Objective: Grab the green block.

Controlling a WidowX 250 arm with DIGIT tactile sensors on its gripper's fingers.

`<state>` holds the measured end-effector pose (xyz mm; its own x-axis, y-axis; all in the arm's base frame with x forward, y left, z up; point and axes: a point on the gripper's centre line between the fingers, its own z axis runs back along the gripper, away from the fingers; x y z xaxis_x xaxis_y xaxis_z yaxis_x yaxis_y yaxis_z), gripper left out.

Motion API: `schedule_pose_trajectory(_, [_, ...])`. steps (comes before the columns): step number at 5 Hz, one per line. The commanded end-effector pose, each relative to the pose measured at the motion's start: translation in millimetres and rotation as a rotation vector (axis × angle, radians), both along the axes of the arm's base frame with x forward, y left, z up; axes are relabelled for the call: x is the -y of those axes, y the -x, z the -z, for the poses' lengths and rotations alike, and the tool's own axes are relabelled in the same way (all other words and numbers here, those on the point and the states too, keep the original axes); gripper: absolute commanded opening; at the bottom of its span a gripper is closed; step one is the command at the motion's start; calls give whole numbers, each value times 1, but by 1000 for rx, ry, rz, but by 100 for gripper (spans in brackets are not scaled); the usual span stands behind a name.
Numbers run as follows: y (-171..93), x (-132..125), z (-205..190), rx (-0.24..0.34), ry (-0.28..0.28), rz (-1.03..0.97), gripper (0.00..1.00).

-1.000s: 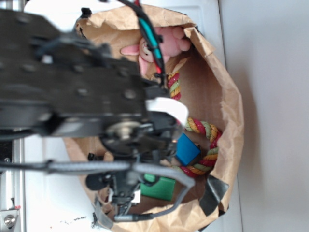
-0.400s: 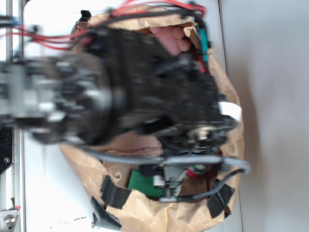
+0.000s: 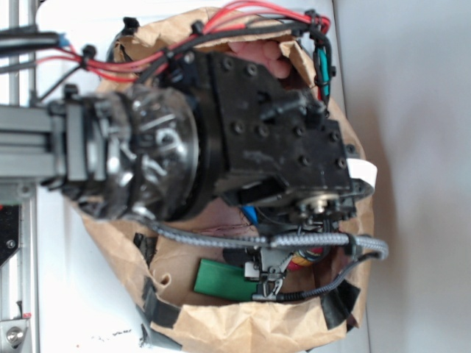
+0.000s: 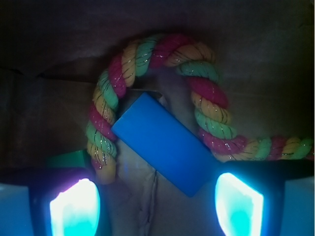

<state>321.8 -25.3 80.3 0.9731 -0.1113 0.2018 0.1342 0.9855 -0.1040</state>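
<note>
Gripper (image 4: pixel 157 201): jaws stand wide apart with nothing between the pads; both fingertips (image 4: pixel 74 206) show lit at the bottom corners of the wrist view.
Green block (image 3: pixel 221 279): lies flat on the floor of the paper bag (image 3: pixel 243 331), near its lower edge in the exterior view. In the wrist view only a dim green corner (image 4: pixel 69 160) shows, just above the left fingertip.
Blue block (image 4: pixel 162 142): sits centred between the open fingers, partly ringed by the coloured rope (image 4: pixel 206 113). It is not the target.
Step in hand: alignment over the target, judged not yet complete.
Correction needed: shift the gripper toward the left of the wrist view until the green block is centred between the pads.
Descent: lower only after centring, straddling the block's short sides.
Hazards: closing on the blue block; snagging the rope; catching the bag wall.
</note>
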Motion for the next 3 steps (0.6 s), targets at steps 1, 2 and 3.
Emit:
schedule_pose_trajectory(1, [5,6,-35,84,21,34,100])
schedule_pose_trajectory(2, [12,6,-39,76,3,19,100])
schedule_pose_trajectory(3, [23,8,-41,71,2,47,100])
